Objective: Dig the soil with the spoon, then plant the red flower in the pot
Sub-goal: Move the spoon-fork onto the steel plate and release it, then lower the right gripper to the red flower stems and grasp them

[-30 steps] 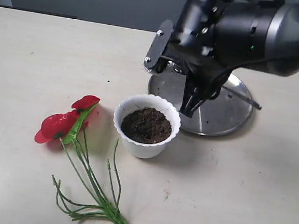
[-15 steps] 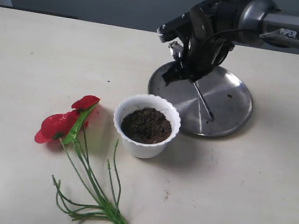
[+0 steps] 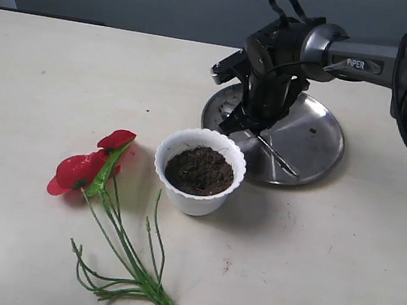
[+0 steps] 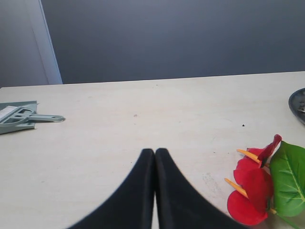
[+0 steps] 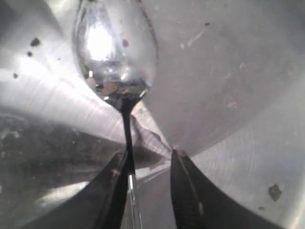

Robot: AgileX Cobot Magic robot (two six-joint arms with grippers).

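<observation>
I see the right tool (image 3: 244, 125) down low over the steel plate (image 3: 315, 142), at the plate's edge nearest the pot (image 3: 199, 171). In the right wrist view its two dark fingers (image 5: 188, 191) are spread with a gap between them, and the spoon (image 5: 116, 52) lies on the plate with its thin handle running alongside the inner face of one finger. I cannot tell whether that finger touches the handle; the other finger stands clear of it, so nothing is pinched. The spoon's bowl rests on the plate ahead of the fingertips, and a few dark specks dot the metal around it. From the exterior view the handle (image 3: 279, 157) pokes out from under the tool across the plate.

The white pot stands upright on the table (image 3: 340, 263) just beside the plate, filled with dark soil (image 3: 199, 170) to a little below its scalloped rim. The red flower (image 3: 89, 168) lies flat on the table beside the pot, apart from it, petals farther from the camera, green stems trailing toward the front edge.

My left tool (image 4: 155, 157) is pressed together, fingers meeting tip to tip with nothing between them, above the bare table near the flower's red petals (image 4: 250, 198). A small grey-green dustpan (image 4: 21, 117) lies well apart, near the table's far side.
</observation>
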